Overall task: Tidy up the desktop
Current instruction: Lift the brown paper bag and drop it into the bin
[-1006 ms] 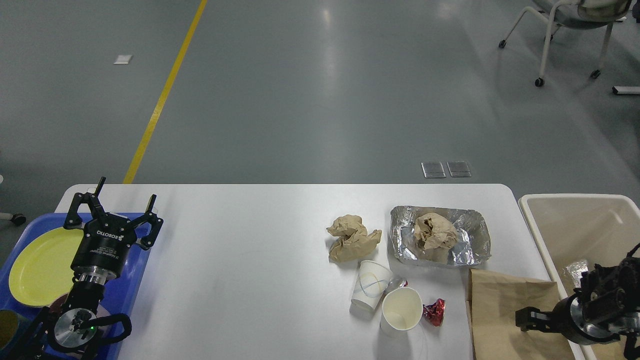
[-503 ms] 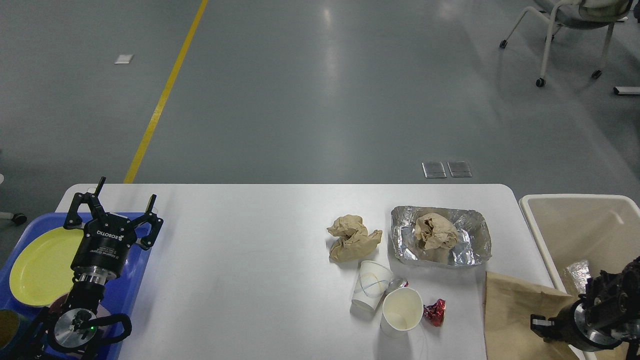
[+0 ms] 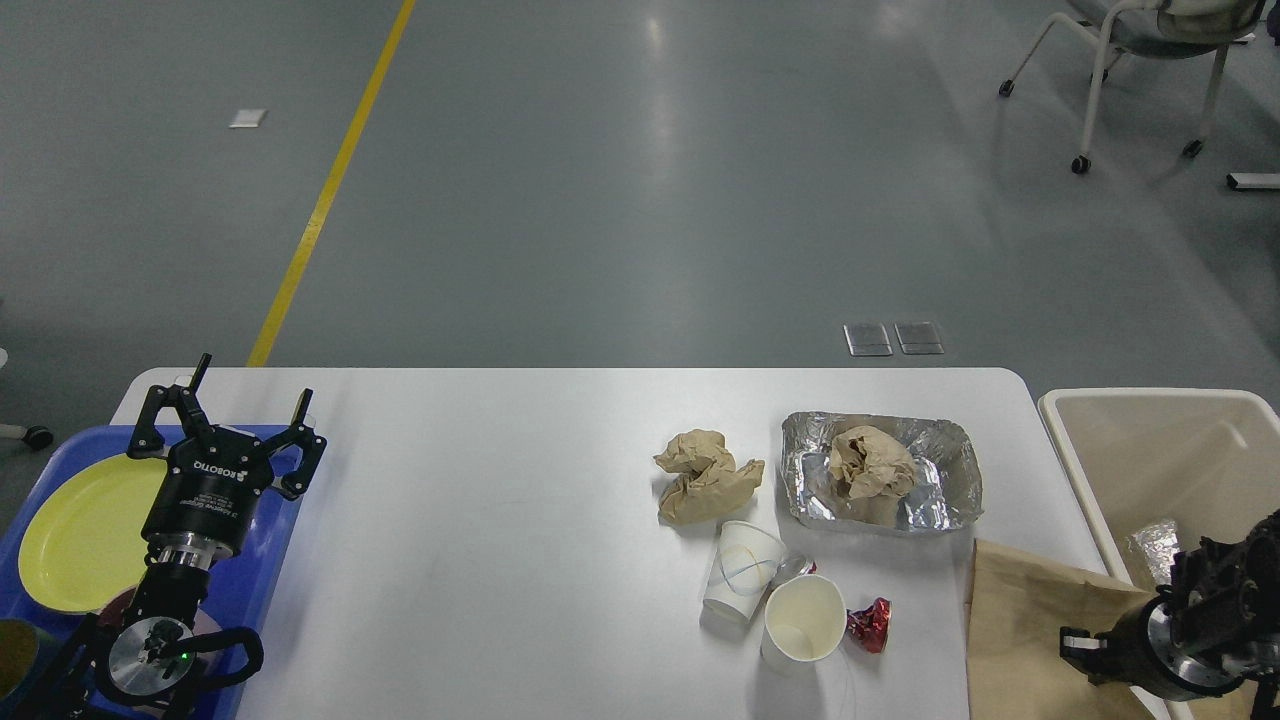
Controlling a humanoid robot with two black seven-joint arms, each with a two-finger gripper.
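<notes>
Littering the desktop (image 3: 480, 520): two cups (image 3: 742, 570), one foil tray (image 3: 945, 470).

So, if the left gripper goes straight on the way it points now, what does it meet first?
Probably nothing: the left gripper points away over the desktop far edge, toward open floor. Depth is unclear.

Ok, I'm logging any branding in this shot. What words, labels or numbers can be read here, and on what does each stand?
"ROBOTIQ": white letters on the black body of the left gripper, seen upside down, its jaws spread over the blue tray.
The paper cup lying on the desktop carries only blue curved lines, no words.
The red wrapper: any print is too small to read.
Nothing else legible.
</notes>
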